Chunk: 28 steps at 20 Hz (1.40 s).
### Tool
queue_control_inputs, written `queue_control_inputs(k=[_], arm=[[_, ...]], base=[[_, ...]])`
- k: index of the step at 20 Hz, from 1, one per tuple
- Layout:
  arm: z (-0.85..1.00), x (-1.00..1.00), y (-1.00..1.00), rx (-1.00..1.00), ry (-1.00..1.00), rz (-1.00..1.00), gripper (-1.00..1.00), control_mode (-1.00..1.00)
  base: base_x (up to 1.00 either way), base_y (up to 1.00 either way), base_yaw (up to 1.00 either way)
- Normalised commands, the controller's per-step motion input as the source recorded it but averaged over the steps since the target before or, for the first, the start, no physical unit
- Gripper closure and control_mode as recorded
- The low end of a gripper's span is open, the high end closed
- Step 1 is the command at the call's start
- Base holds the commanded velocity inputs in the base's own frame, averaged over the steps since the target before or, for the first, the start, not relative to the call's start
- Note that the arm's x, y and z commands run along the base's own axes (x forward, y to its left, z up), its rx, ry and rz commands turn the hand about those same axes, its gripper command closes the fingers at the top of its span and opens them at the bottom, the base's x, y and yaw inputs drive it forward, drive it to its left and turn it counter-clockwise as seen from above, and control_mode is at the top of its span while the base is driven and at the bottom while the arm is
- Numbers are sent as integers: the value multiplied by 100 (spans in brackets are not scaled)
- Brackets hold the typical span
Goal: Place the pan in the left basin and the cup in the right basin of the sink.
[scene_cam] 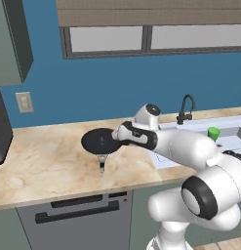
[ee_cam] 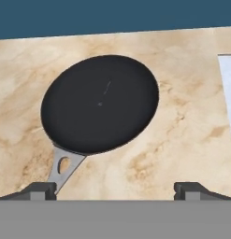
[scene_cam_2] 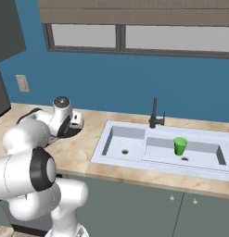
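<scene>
A: What sort of room is it?

B: A kitchen with a blue wall [scene_cam_2: 111, 88], a window [scene_cam_2: 134, 39] up top, and a marbled beige counter [scene_cam: 39, 161] running along below it.

A: And the pan?

B: The black pan [ee_cam: 100, 103] lies flat on that counter, left of the sink [scene_cam_2: 117, 164] and apart from its rim. Nothing is in it. Its handle [scene_cam: 102, 162] points toward the counter's front edge; in the hand view the handle's metal neck [ee_cam: 63, 168] runs down toward the left finger tip.

A: Is the gripper on it?

B: No. The gripper [ee_cam: 115, 189] hangs just above the pan, jaws spread as wide as they go, holding nothing. The finger tips [ee_cam: 42, 188] stand on either side of bare counter near the pan's rim.

A: What about the sink's two basins?

B: The green cup [scene_cam_2: 180, 146] stands upright in the right basin [scene_cam_2: 206, 155], near the drain. The left basin [scene_cam_2: 117, 144] holds nothing but its own small drain. A black faucet [scene_cam_2: 155, 115] rises behind the divide between them.

A: Anything else around?

B: A wall outlet [scene_cam: 24, 102] left of the pan, and a dishwasher front [scene_cam: 75, 217] under the counter.
</scene>
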Motion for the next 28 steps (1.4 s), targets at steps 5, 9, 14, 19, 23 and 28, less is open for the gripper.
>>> queue_control_inputs(k=[5, 9, 14, 19, 23, 28], arm=[[-18, 3, 44, 0, 2, -2, -100, -100], [-19, 0, 47, 0, 1, -1, -100, -100], [-22, 0, 41, 0, 2, 0, -100, -100], [-31, 0, 35, 0, 2, 0, -100, -100], [-32, -5, 25, 0, 2, 0, -100, -100], [-31, -9, 7, 0, 1, 0, -100, -100]], base=[[0, 0, 0], [0, 0, 0], [0, 0, 0], [0, 0, 0], [0, 0, 0], [0, 0, 0]])
